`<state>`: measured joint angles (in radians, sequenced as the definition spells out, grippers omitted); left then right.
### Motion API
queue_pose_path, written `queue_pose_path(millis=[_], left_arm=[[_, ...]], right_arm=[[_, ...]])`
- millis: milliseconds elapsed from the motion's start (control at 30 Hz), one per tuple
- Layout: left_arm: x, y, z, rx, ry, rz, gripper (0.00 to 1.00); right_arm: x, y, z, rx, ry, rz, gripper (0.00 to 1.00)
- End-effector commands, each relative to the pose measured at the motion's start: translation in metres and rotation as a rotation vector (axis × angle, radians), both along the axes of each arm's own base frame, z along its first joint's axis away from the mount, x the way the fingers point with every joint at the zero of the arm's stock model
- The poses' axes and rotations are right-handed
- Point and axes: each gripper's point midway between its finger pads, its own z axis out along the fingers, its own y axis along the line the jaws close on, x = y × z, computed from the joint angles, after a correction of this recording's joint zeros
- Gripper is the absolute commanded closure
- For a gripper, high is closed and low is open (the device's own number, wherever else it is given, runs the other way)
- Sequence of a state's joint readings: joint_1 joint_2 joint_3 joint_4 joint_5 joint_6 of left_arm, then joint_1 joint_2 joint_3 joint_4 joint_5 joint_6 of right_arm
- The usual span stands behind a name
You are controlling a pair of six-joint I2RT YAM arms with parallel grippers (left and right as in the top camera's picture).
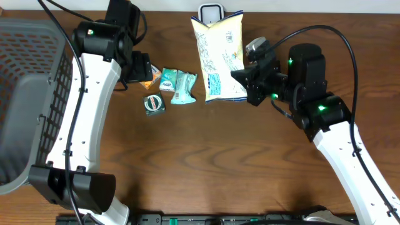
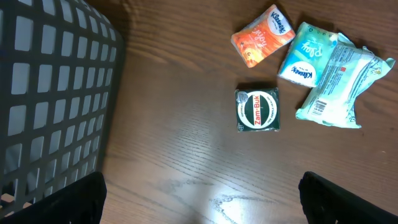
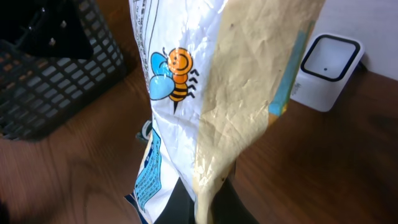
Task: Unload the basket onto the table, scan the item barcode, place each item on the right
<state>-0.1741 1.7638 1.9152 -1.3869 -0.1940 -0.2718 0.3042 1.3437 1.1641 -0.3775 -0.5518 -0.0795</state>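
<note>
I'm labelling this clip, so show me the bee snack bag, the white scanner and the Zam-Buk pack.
Bee snack bag [image 1: 219, 59]: overhead view, middle of its printed face.
White scanner [image 3: 329, 62]: right wrist view, middle of its framed face.
Zam-Buk pack [image 2: 257, 110]: left wrist view, centre of its round label.

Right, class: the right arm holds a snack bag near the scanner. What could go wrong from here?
The right fingers pinch only one edge of the snack bag, so it may sag or slip. The bag is crumpled and twisted, so the scanner may miss its barcode.
</note>
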Motion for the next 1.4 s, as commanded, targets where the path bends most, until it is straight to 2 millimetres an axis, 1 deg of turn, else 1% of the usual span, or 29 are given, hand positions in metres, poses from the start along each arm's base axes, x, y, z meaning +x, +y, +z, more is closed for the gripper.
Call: queue_pose_path(millis=[0,367,633,700,767,800,867,933,1000,1067,1133,1200,1267,1367], left_arm=[[0.0,0.003,-0.002,0.02,0.01,-0.004,0.02],[0.0,0.003,-0.002,0.02,0.01,-0.004,0.02],[0.0,0.003,-0.002,0.021,0.01,-0.004,0.03],[0.0,0.003,-0.002,0.02,0.01,-0.004,0.03],[0.0,0.003,-0.002,0.02,0.01,-0.004,0.03],[0.0,0.003,-0.002,0.02,0.01,-0.004,0.02],[0.0,0.003,-0.002,0.021,0.01,-0.004,0.03],[0.0,0.003,-0.002,0.021,0.01,-0.004,0.02],[0.0,0.003,-0.002,0.02,0.01,-0.004,0.03],[0.0,0.003,-0.002,0.02,0.01,-0.004,0.02],[0.0,0.003,-0.002,0.02,0.01,-0.004,0.02],[0.0,0.003,-0.002,0.02,0.01,-0.004,0.02],[0.0,0.003,-0.002,0.02,0.01,-0.004,0.02],[0.0,0.003,-0.002,0.02,0.01,-0.004,0.02]], right_arm=[[0.001,0.004,0.003,0.012,0.005,0.007,0.99],[0.009,0.007,-0.024,-0.011,0.077,0.007,0.99],[0.01,0.007,-0.027,-0.014,0.083,0.004,0.99],[0.013,0.002,-0.03,-0.033,0.085,-0.023,0.99],[0.019,-0.009,-0.037,-0.082,0.089,-0.09,0.99],[0.024,-0.018,-0.042,-0.117,0.095,-0.149,0.99],[0.035,-0.047,-0.055,-0.216,0.114,-0.32,0.99],[0.039,-0.078,-0.065,-0.321,0.122,-0.471,0.99],[0.04,-0.104,-0.072,-0.427,0.124,-0.582,0.99],[0.038,-0.125,-0.081,-0.523,0.136,-0.66,0.99],[0.033,-0.135,-0.093,-0.591,0.171,-0.686,0.99],[0.027,-0.143,-0.111,-0.656,0.228,-0.699,0.99],[0.025,-0.151,-0.125,-0.701,0.271,-0.741,0.99],[0.025,-0.169,-0.147,-0.805,0.309,-0.821,0.99]])
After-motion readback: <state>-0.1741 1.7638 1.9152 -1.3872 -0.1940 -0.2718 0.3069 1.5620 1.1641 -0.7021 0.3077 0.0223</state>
